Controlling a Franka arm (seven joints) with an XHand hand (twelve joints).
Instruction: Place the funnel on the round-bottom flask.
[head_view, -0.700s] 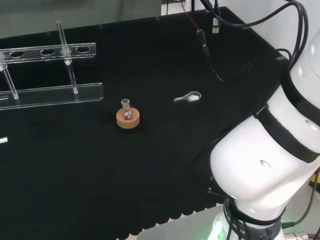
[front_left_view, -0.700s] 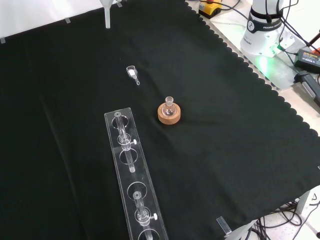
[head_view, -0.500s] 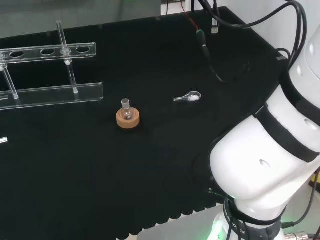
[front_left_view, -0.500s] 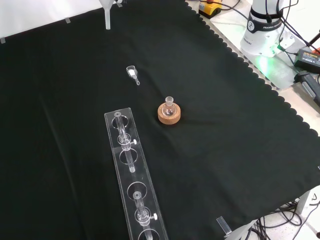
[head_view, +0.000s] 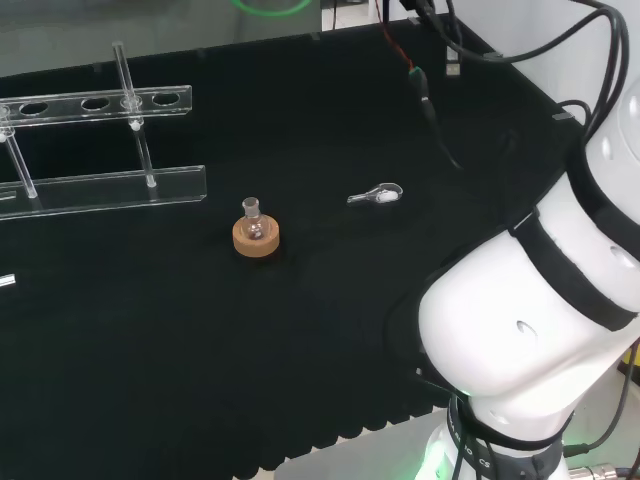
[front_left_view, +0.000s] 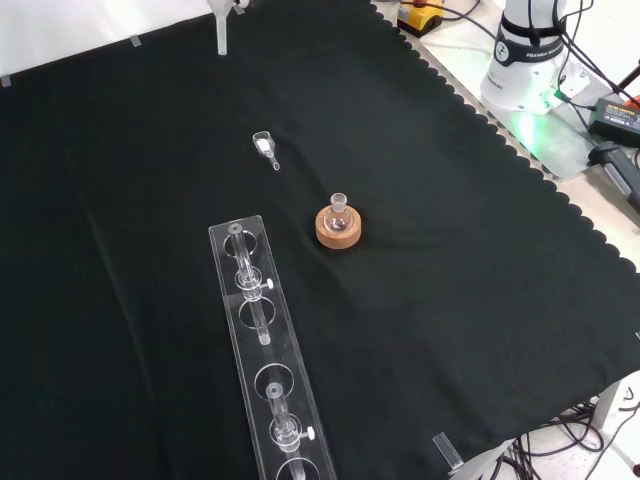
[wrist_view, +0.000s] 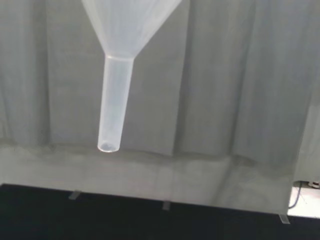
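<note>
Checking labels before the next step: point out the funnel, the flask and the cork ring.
funnel (wrist_view: 116, 100), wrist view, on its spout.
flask (front_left_view: 339, 211), front view, on its neck.
cork ring (head_view: 256, 241), head view, on its side.

- Round-bottom flask (front_left_view: 339, 210) on cork ring (front_left_view: 338, 229): stands alone mid-cloth; open black cloth (front_left_view: 480, 280) on every side, neck unobstructed from above.
- Clear test-tube rack (front_left_view: 266, 350): long, with upright tubes; front view, just left of the flask, bars a low pass from that side.
- Small clear scoop (front_left_view: 265, 147): lies flat, front view beyond the flask, well apart.
- Funnel (front_left_view: 222, 33): stem hangs at front view's top edge, far from the flask.
- Cables (head_view: 430, 100): lie at the cloth's far right, head view.
</note>
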